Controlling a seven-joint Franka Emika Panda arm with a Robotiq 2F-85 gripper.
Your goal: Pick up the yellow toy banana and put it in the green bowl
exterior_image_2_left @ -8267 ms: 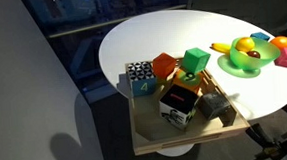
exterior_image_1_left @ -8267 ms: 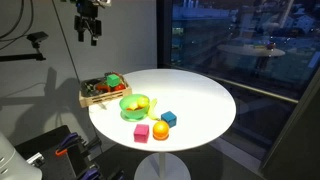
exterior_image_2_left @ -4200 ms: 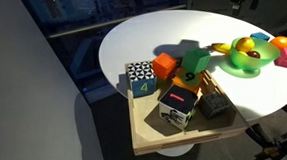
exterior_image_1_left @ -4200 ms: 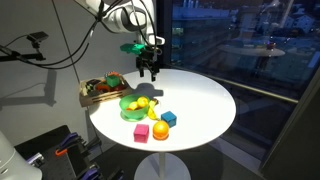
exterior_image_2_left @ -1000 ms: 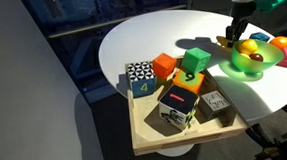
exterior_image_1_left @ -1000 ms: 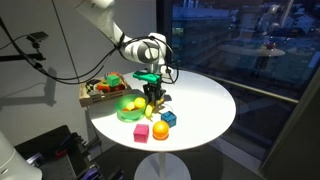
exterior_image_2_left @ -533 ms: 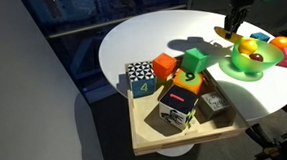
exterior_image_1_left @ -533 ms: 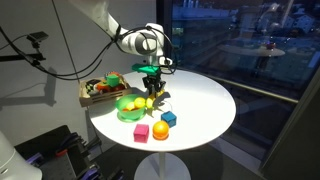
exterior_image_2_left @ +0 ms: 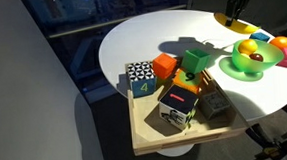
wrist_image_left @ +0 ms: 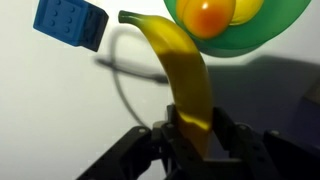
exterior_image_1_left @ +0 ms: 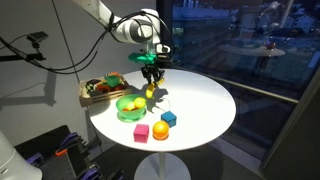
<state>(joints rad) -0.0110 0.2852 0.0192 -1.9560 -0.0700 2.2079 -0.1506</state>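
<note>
Yellow toy banana [wrist_image_left: 185, 75] tight in gripper [wrist_image_left: 190, 132], aloft beside green bowl [wrist_image_left: 278, 24] with orange ball [wrist_image_left: 208, 14] inside

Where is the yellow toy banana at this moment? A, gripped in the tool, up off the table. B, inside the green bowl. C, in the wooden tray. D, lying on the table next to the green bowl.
A: in the wrist view the tool is clamped on the yellow toy banana, whose tip stops short of the green bowl, and in an exterior view it hangs above the table.
</note>
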